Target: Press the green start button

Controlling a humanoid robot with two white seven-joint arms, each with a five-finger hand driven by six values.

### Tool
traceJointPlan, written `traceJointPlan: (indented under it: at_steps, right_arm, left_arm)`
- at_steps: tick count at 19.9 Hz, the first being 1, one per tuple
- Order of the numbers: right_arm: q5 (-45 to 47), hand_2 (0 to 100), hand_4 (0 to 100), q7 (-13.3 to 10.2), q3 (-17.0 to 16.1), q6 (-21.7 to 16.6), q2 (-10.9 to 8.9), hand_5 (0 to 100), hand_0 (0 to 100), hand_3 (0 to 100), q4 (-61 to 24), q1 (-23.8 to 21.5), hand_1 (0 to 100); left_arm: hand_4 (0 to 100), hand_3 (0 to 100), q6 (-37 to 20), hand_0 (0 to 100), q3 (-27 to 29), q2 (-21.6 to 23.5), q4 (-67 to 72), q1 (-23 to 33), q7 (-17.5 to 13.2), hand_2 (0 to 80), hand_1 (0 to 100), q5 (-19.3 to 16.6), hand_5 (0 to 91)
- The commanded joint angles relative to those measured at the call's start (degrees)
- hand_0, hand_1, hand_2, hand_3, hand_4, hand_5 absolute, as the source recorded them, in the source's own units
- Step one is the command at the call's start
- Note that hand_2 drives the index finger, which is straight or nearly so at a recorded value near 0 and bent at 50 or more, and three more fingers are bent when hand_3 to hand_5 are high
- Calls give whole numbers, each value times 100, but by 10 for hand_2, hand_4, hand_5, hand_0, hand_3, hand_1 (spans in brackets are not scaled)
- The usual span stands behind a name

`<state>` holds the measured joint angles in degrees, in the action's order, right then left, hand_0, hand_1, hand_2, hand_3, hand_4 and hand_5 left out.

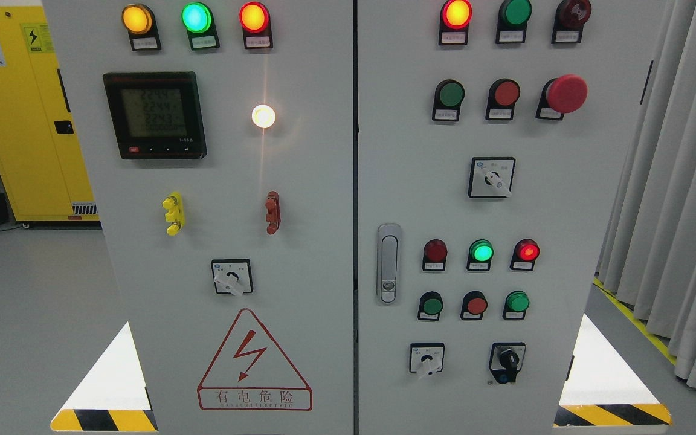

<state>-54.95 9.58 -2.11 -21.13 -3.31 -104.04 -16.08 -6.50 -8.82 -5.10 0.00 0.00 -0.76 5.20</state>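
Grey control cabinet (pixel 324 254) fills the head view, its two doors meeting at a centre seam. Neither robot hand shows anywhere, so how far each is open, and whether it holds anything, cannot be told, and places cannot be given relative to a hand. On the right door, a green push button (pixel 449 94) sits in the upper row, with a red button (pixel 506 93) just beside it and a red mushroom button (pixel 566 93) beyond. Lower down, two more green buttons (pixel 431 306) flank a red one beneath three lamps, the middle lamp (pixel 481 251) glowing green. Which one is the start button cannot be read. A door handle (pixel 388 263) sits near the seam.
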Motion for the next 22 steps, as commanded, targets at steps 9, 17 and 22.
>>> traceJointPlan:
  at_steps: [9, 17, 22]
  right_arm:
    - [-948, 0, 595, 439, -62, 13, -12, 382, 243, 668, -1506, 1352, 611]
    - [-1203, 0, 626, 474, -9, 22, -20, 434, 252, 696, -1129, 2090, 609]
    - [-1203, 0, 669, 474, 17, 30, -12, 492, 249, 704, -610, 2459, 609]
  left_arm:
    - [0, 0, -9, 120, -5, -79, -167, 35, -4, 0, 556, -2, 0]
    - [0, 0, -9, 120, -5, -79, -167, 35, -4, 0, 556, -2, 0]
    - [0, 0, -9, 120, -5, -79, -167, 35, -4, 0, 556, -2, 0]
